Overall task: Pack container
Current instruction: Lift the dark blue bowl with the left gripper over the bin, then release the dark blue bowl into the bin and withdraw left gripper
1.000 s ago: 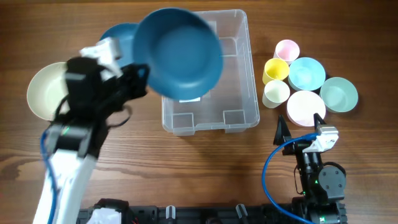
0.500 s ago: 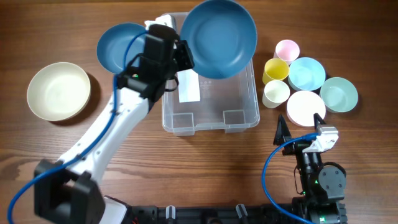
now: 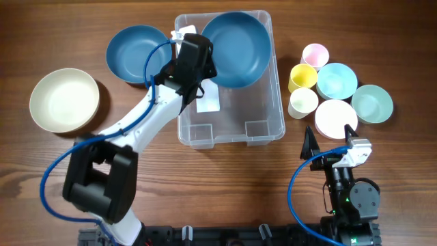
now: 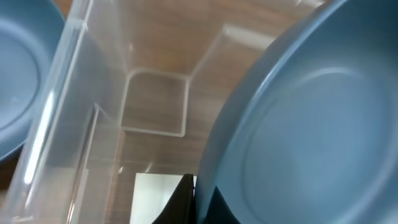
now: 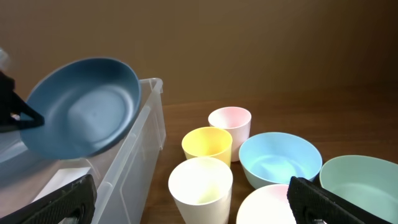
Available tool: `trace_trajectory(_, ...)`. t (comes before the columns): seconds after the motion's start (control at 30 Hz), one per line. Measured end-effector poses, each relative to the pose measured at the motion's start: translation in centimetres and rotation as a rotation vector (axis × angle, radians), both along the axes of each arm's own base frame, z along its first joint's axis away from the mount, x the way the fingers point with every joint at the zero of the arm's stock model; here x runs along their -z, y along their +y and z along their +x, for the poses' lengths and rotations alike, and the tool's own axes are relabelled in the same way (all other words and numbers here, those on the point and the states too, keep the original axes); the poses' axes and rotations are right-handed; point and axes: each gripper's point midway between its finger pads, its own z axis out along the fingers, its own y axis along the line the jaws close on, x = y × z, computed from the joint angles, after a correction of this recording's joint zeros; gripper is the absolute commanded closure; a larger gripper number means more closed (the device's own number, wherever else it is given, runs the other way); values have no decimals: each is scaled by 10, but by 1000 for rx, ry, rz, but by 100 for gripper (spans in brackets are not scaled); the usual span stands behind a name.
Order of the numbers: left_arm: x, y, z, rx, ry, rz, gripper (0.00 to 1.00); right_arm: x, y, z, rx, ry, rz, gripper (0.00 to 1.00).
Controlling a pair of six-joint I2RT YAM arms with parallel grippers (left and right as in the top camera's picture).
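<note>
The clear container (image 3: 276, 102) stands at the table's middle, with a white label on its base. My left gripper (image 3: 203, 65) is shut on the rim of a dark blue bowl (image 3: 235, 48) and holds it tilted over the container's far end. In the left wrist view my gripper (image 4: 196, 200) pinches the bowl's edge (image 4: 311, 124) above the container floor (image 4: 155, 99). In the right wrist view the bowl (image 5: 81, 106) hangs above the container's rim (image 5: 146, 118). My right gripper (image 3: 330, 133) is open and empty at the front right.
A second dark blue bowl (image 3: 135, 53) and a cream bowl (image 3: 65, 100) sit left of the container. To its right stand pink (image 3: 315, 55), yellow (image 3: 303, 77) and cream (image 3: 303, 102) cups, with light blue (image 3: 336, 80), green (image 3: 372, 103) and pale pink (image 3: 335, 118) bowls.
My left arm swung the dark blue bowl right, past the container's far right corner, then back a little and lower over its far end. The right arm has not moved.
</note>
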Motion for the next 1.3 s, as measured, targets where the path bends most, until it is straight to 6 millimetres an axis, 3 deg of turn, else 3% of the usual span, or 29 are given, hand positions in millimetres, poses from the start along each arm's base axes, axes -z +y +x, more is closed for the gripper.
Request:
trace_trajectory(0.1,6,2,1,-11,7,15,91,0,0,0,0,0,0,0)
trace_trajectory(0.17,6,3,1,-14,5,18,71,0,0,0,0,0,0,0)
trace_trajectory(0.27,4,4,3,-21,-2,17,67,0,0,0,0,0,0,0)
trace_trajectory(0.33,3,4,3,-25,-6,17,58,0,0,0,0,0,0,0)
trace_trajectory(0.47,-4,3,6,-24,-30,6,56,0,0,0,0,0,0,0)
trace_trajectory(0.57,-22,4,6,-26,-64,-4,51,0,0,0,0,0,0,0)
trace_trajectory(0.7,-72,18,-4,-53,-141,-13,50,0,0,0,0,0,0,0)
trace_trajectory(0.77,-99,33,-13,-84,-174,-15,50,0,0,0,0,0,0,0)
trace_trajectory(0.87,-135,76,-30,-173,-198,-3,46,0,0,0,0,0,0,0)
trace_trajectory(0.97,-144,121,-48,-285,-161,2,43,0,0,0,0,0,0,0)
trace_trajectory(1.1,-123,179,-72,-459,-24,-7,31,0,0,0,0,0,0,0)
trace_trajectory(1.3,-76,217,-72,-578,142,-105,27,0,0,0,0,0,0,0)
